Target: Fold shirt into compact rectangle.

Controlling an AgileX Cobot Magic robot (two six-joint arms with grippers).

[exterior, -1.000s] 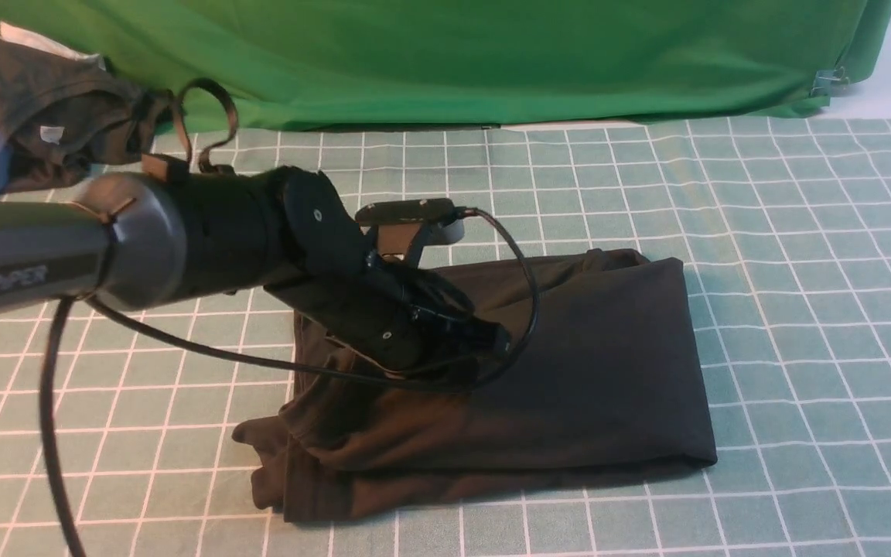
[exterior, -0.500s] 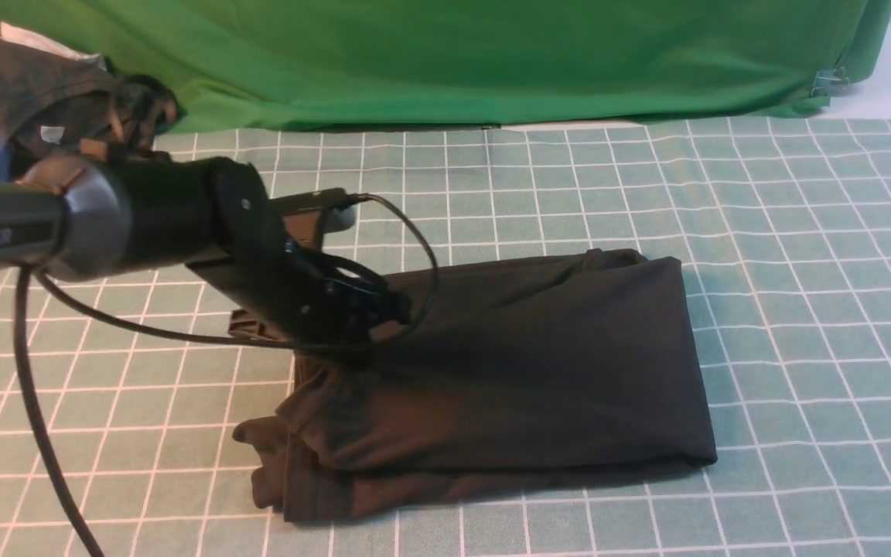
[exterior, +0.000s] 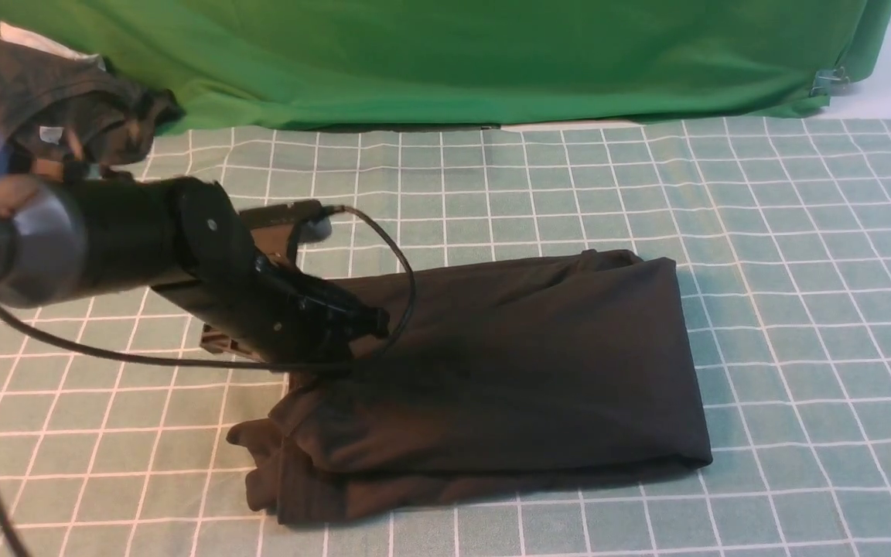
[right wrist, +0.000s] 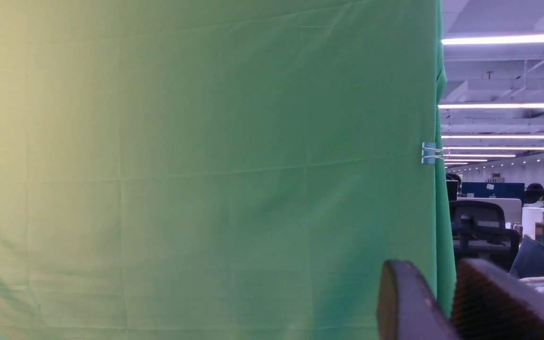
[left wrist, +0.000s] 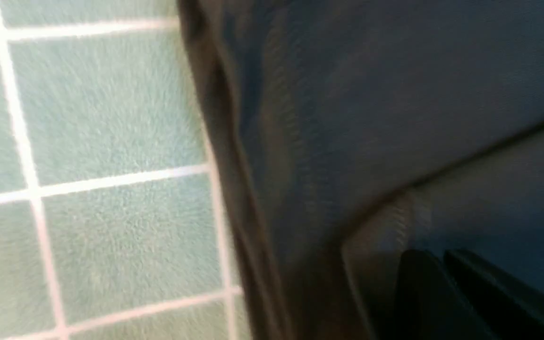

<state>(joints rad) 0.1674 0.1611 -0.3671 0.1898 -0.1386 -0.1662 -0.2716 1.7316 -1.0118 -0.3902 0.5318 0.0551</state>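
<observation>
Since a second earlier, the left arm had pulled back leftward over the shirt, which lay folded with its left end under the left gripper, jaws closed, empty. Right gripper: fingers slightly apart, facing the green backdrop.

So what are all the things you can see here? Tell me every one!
shirt: one, black, folded in a rough rectangle in the middle of the table.
tablecloth: one, pale green with a white grid, under everything.
backdrop cloth: one, bright green, hanging at the far side.
binder clip: one, blue and silver, on the backdrop's edge.
clothes pile: dark grey and blue garments, far left corner.
left arm: one, black, reaching over the shirt's left end.
left claw: one, black, shut, at the shirt.
right claw: one, dark, slightly apart, aimed at the backdrop.
</observation>
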